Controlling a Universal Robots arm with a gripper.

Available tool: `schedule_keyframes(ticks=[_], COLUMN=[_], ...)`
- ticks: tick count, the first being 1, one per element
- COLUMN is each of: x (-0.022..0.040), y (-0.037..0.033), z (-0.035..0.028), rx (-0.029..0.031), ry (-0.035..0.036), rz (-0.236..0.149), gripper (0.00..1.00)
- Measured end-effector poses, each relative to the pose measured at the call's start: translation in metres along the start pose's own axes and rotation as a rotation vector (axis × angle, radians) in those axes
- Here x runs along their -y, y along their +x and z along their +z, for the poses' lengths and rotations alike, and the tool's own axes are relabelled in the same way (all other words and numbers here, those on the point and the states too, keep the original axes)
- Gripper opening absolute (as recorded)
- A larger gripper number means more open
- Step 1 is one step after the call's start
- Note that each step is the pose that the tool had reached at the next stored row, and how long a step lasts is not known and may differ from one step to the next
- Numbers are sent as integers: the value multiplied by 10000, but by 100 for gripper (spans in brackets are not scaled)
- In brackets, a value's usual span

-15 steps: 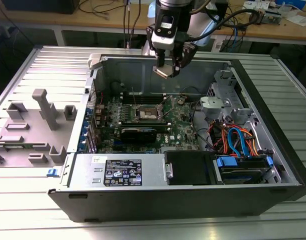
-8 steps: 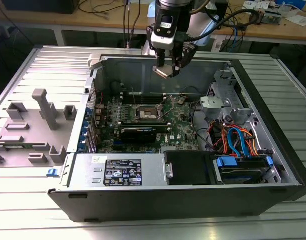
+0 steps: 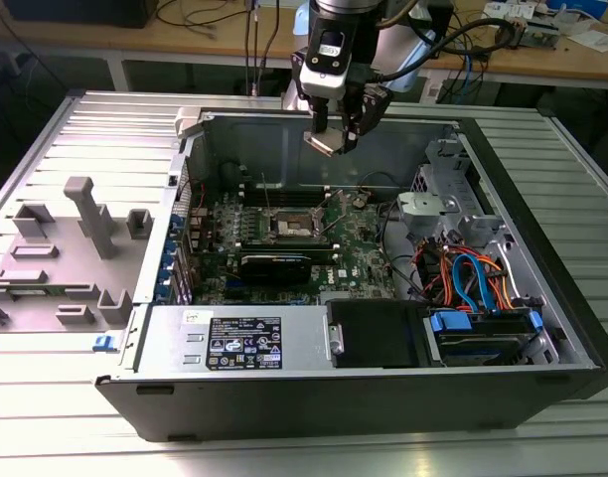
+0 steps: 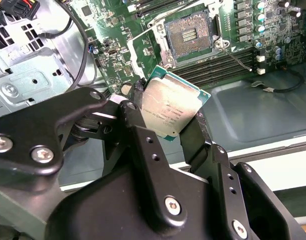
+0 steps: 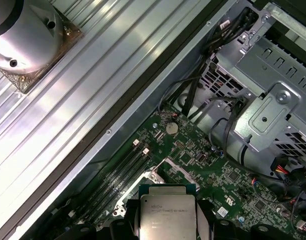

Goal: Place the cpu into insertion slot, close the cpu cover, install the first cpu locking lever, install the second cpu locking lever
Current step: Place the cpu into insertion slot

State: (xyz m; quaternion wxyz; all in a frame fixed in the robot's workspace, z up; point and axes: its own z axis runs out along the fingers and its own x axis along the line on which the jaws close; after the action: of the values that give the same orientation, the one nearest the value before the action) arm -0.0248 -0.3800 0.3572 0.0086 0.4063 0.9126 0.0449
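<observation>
Claw (image 4: 168,120) pinches the cpu (image 4: 174,106) edgewise, apart from the insertion slot (image 4: 188,35).

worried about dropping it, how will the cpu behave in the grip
The cpu looks like a thin rigid plate, so probably stiff and light. Pinched only at its edges by the gripper, its smooth metal could slip or twist.

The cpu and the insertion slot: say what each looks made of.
The cpu: apparently a metal lid with a dull silver sheen, on a thin green base, seemingly circuit board. The insertion slot: dark, likely plastic centre inside a shiny silvery metal frame, judging by its glints.
</observation>
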Motion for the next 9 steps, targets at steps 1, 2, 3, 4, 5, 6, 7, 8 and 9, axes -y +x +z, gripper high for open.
schedule_keyframes(ticks=[1, 2, 3, 4, 5, 6, 7, 8, 9], x=[0, 0, 0, 0, 0, 0, 0, 0, 0], y=[0, 0, 0, 0, 0, 0, 0, 0, 0], z=[0, 0, 0, 0, 0, 2, 2, 2, 2], rx=[0, 0, 0, 0, 0, 12, 28, 33, 35], ry=[0, 0, 0, 0, -1, -5, -7, -8, -9], rz=[1, 1, 2, 2, 6, 140, 320, 381, 393], gripper=[54, 54, 54, 54, 54, 54, 54, 54, 54])
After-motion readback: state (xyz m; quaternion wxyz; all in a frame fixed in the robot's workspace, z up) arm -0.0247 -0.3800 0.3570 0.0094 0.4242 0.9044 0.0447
